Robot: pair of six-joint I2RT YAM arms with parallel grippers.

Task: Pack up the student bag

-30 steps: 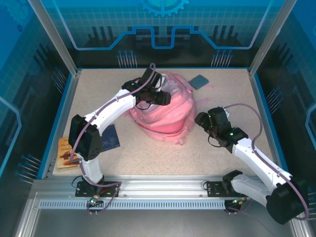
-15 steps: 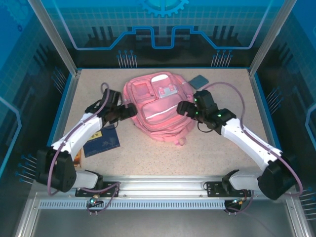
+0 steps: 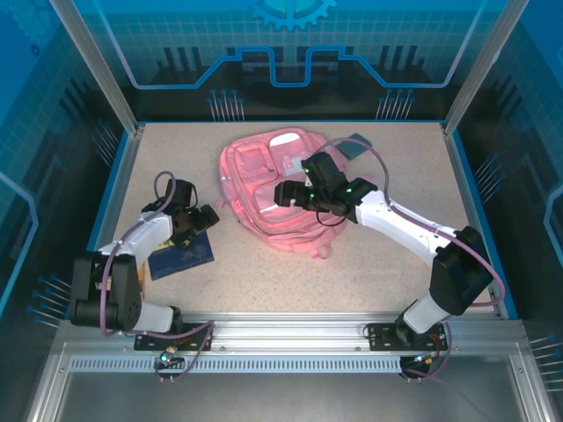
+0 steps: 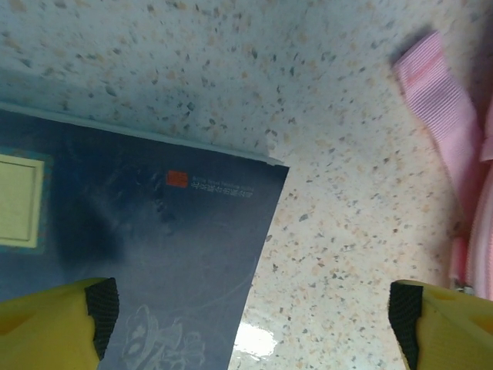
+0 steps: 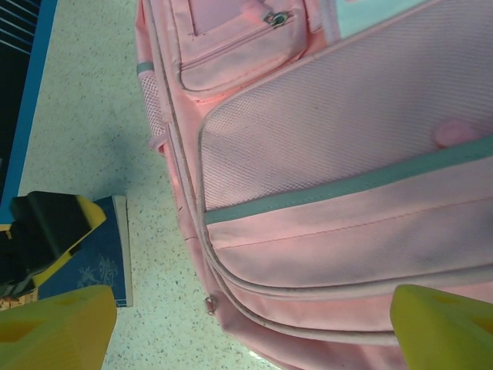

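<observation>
Overhead, backpack: I am seeing the pink backpack (image 3: 264,167) lying flat on the table (image 3: 374,247), toward the far middle, with its front pockets facing up.
Overhead, right gripper: the right gripper (image 3: 283,195) is hovering over the front of the backpack and pointing left.
Overhead, left gripper: the left gripper (image 3: 207,217) is hanging low over the far corner of a blue book (image 3: 183,255), just left of the backpack.
Overhead, far right: a small blue book (image 3: 355,141) is lying near the backpack's far right corner.
Left wrist, fingers: the yellow fingers (image 4: 100,308) with black pads are standing wide apart and gripping nothing.
Left wrist, below: the blue book's corner is lying under the finger at the frame's left. Bare table is showing between the fingers. A pink strap (image 4: 435,104) is resting on the table at upper right.
Right wrist, fingers: I am reading these yellow fingers (image 5: 443,327) as spread wide, with nothing held.
Right wrist, below: the backpack is lying beneath them, showing a mesh panel, a grey stripe (image 5: 323,193) and a zip pocket (image 5: 231,38).
Right wrist, left edge: the left gripper is hanging above the blue book, beside the backpack.
</observation>
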